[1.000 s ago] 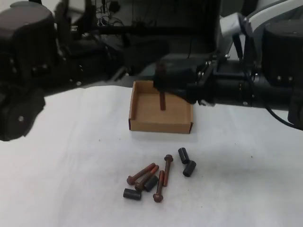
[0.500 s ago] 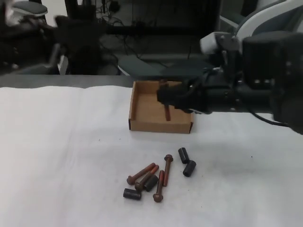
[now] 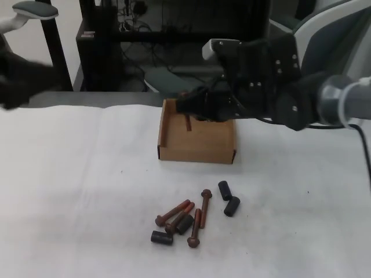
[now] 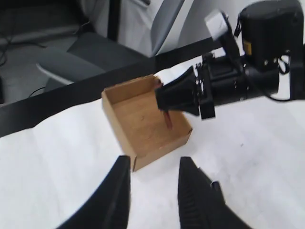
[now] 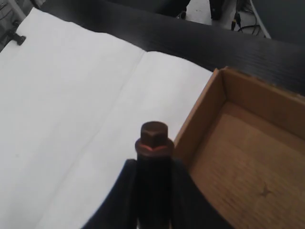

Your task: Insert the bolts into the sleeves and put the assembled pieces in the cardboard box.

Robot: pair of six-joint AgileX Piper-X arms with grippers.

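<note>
Biggest thing first: the white-covered tabletop (image 3: 69,191), with the right arm (image 3: 278,92) stretched out across its far side. Under the arm's tip sits the cardboard box (image 3: 197,145), open side up, near the middle of the far edge.

Closer to the front edge, about mid-tabletop, there's a little heap of loose bolts (image 3: 173,212) and loose sleeves (image 3: 232,206), not yet paired up as far as I can see.

The right fingers (image 5: 125,205) are clamped on a bolt (image 5: 153,138). The hex head pokes out above them, and the dark bit pinched between them looks like the sleeve, though I can't swear to it. From the high view the shank (image 3: 187,121) hangs roughly upright, pointing down into the box, over the side of the floor toward the tabletop's left edge. I can't tell if the tip touches the cardboard.

So the piece lies straight above its target. My guess is the drop just needs a release, maybe after a nudge lower.

The left fingers (image 4: 114,195) are spread apart with nothing in them, hanging back well to the left of the box, so the right arm is clearly the nearer one.

No readable print anywhere on the box.
</note>
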